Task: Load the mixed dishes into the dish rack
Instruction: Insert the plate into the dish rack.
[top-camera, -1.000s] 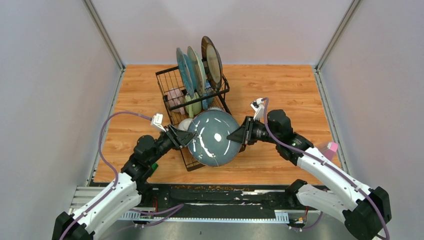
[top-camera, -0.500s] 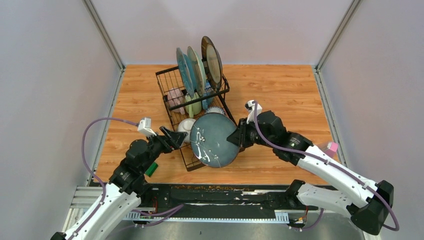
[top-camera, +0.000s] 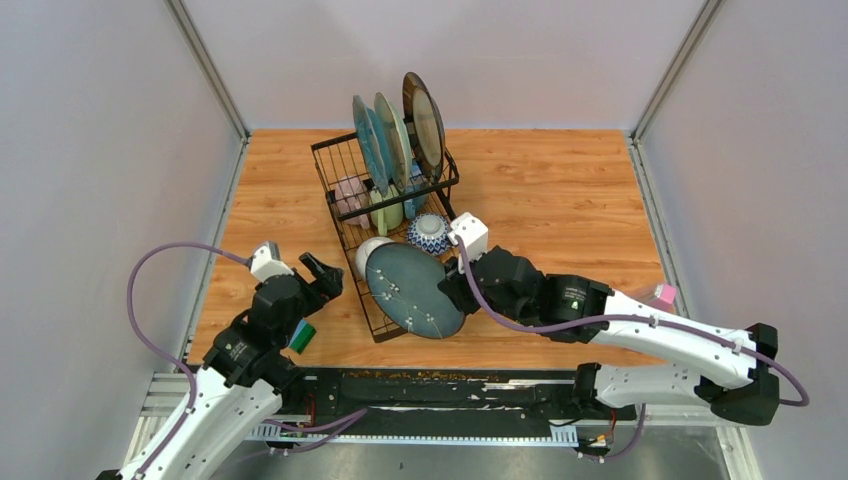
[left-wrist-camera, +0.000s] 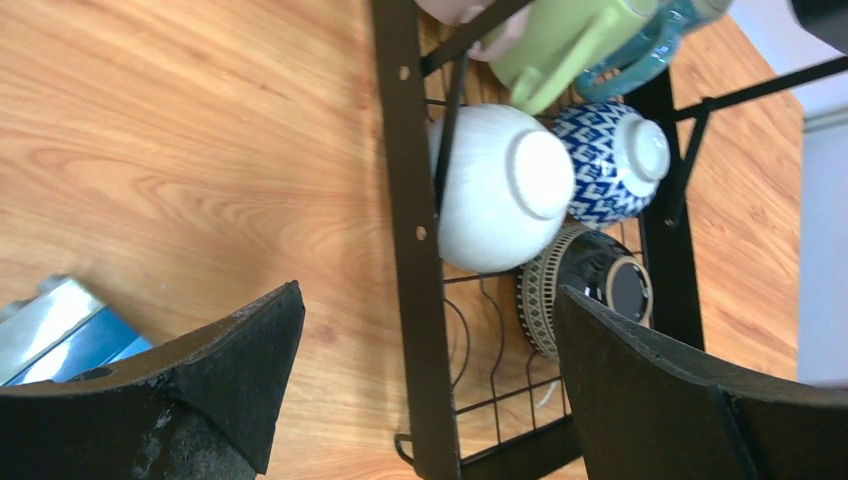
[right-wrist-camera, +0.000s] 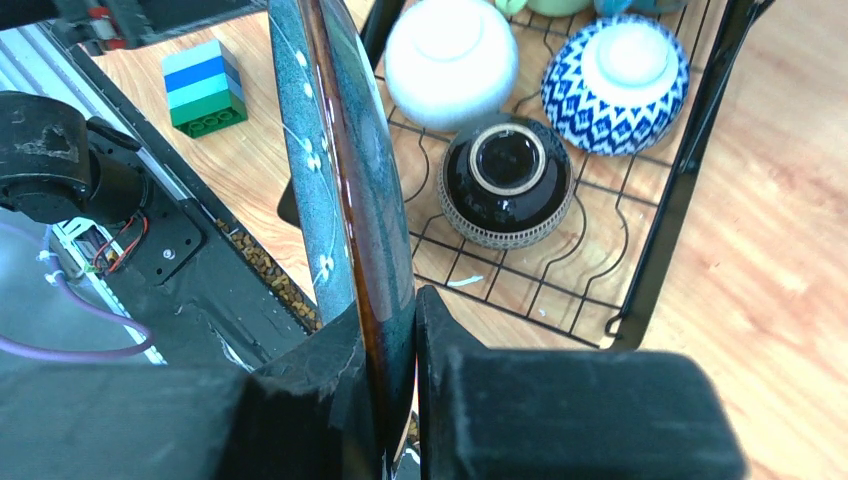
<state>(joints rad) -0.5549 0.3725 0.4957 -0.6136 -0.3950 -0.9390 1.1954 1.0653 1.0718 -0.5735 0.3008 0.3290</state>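
My right gripper is shut on the rim of a dark teal plate and holds it on edge over the near end of the dish rack. In the right wrist view the plate stands between my fingers. My left gripper is open and empty, left of the rack. The lower tray holds a white bowl, a blue patterned bowl and a dark bowl. Three plates stand in the taller section, with pink, green and blue mugs.
A blue-green striped block lies on the table by my left arm; it also shows in the right wrist view. A pink container sits at the table's right edge. The black base rail runs along the near edge.
My left gripper let go of the teal plate and drew back left. My right gripper turned the plate more on edge and carried it slightly left and higher over the tray.
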